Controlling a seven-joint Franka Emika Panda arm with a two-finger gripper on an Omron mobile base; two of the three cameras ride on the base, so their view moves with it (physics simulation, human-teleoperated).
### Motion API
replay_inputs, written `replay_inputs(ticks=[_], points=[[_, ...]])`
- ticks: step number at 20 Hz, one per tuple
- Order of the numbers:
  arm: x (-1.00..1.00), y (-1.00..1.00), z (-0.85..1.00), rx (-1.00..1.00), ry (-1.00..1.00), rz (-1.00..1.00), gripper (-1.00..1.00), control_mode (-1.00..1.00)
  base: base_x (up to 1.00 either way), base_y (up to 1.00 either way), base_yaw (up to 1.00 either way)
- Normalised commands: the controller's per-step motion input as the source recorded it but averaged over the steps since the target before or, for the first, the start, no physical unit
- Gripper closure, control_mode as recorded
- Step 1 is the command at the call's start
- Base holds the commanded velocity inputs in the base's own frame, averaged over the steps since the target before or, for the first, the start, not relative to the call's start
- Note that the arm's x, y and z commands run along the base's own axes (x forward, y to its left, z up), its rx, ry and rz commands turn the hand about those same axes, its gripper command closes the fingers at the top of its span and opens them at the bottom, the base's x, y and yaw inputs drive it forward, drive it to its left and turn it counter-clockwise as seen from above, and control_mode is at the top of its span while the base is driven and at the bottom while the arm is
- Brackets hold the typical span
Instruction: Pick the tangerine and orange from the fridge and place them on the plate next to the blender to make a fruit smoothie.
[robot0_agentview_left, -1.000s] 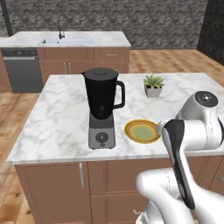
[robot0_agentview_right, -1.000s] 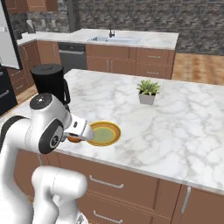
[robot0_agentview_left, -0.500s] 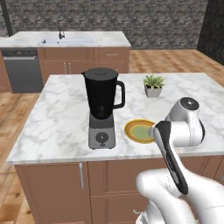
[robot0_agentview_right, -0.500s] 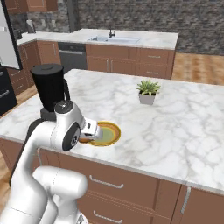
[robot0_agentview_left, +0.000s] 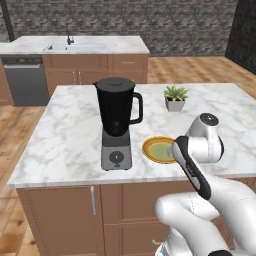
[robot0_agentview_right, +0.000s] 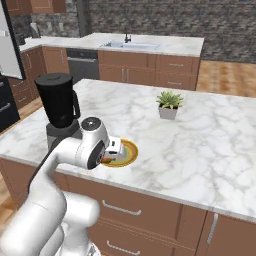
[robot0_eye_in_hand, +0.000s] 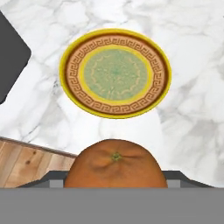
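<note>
Hand view looks straight down on the plate (robot0_eye_in_hand: 115, 73): yellow rim, brown key-pattern band, greenish centre, nothing on it, sitting on the white marble island top (robot0_eye_in_hand: 192, 109). An orange fruit (robot0_eye_in_hand: 115, 168) sits at the bottom of that view with its stem dimple up, dark finger tips (robot0_eye_in_hand: 175, 176) poking out on both sides of it, so the gripper (robot0_eye_in_hand: 115, 175) is clamped on the fruit; can't tell if it's the orange or the tangerine. In this view the fruit is short of the plate rim, over the marble near the counter edge, with wood floor (robot0_eye_in_hand: 26, 162) showing at lower left. Dark corner at the left edge is the blender (robot0_eye_in_hand: 11, 65) base. Left base view gives the layout: blender (robot0_agentview_left: 117, 122) upright near the front edge of the island, black jar on grey base with knob facing front, plate (robot0_agentview_left: 159, 149) just beside it to the right, partly hidden by the arm's wrist. Small potted plant (robot0_agentview_left: 175, 97) farther back on the island, well apart from the plate. Right base view shows the same from the other side: wrist over the near side of the plate (robot0_agentview_right: 124, 152), blender (robot0_agentview_right: 59, 107) to its left, plant (robot0_agentview_right: 168, 104) behind. Back counter with sink (robot0_agentview_right: 134, 45) and a dishwasher (robot0_agentview_left: 25, 80) beyond the island
</note>
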Motion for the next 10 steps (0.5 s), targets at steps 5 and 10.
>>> replay_inputs(ticks=[5, 10], points=[[0.48, 0.0, -0.33, 0.0, 0.16, 0.03, 1.0, -1.0, 0.0, 0.0, 0.0], [0.42, 0.0, -0.29, 0.0, 0.14, 0.01, 1.0, -1.0, 0.0, 0.0, 0.0]])
